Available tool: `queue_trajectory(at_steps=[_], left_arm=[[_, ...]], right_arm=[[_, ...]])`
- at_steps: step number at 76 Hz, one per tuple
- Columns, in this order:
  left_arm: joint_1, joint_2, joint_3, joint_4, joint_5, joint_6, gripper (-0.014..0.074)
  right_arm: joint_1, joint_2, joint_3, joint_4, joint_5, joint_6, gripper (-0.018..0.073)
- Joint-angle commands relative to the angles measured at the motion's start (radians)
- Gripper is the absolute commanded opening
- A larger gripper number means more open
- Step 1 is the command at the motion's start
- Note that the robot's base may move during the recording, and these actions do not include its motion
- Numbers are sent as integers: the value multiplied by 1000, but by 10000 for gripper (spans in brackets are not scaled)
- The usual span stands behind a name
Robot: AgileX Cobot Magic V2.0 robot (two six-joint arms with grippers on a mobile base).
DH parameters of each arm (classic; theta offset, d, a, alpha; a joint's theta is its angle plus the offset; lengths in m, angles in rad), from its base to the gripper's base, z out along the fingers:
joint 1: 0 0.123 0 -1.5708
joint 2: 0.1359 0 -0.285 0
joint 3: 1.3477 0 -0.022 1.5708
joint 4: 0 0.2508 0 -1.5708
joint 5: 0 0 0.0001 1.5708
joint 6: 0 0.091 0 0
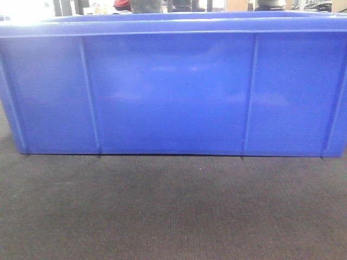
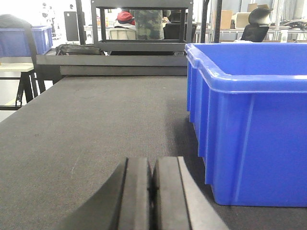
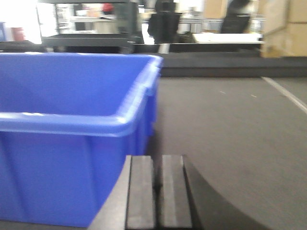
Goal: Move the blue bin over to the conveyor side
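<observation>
The blue bin (image 1: 173, 92) fills the front view, its ribbed side wall facing me. It stands on the dark woven conveyor (image 1: 173, 206). In the left wrist view the blue bin (image 2: 249, 124) is at the right. My left gripper (image 2: 152, 165) is shut and empty, low over the conveyor (image 2: 96, 124), just left of the bin's corner. In the right wrist view the blue bin (image 3: 72, 134) is at the left. My right gripper (image 3: 157, 163) is shut and empty, beside the bin's right end, over the conveyor (image 3: 230, 124). Neither gripper touches the bin.
A black metal rack (image 2: 141, 28) stands past the belt's far end. A second blue crate (image 2: 24, 40) sits at the far left on a stand. Chairs and cardboard boxes (image 3: 283, 28) lie beyond. A pale line (image 3: 285, 93) runs along the belt's right side.
</observation>
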Motion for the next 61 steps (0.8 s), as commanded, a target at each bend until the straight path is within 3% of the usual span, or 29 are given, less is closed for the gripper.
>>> queue_trajectory(at_steps=[1,20,25,61], left_arm=[[-4,-5,-3,-6,-27,1,-17],[-4,-5,-3,-6,-27,1,-17],[-4,-5,-3,-6,-27,1,-17],[-4,-5,-3,-6,-27,1,-17]], right_arm=[[-44,-5,50,16,-81,-21,-88],[-65,-52,189,16,-224,-23,-88],[-67,-63,189,16,-159,-29,-88],[-67,-63,189,16,-163,-35,-88]])
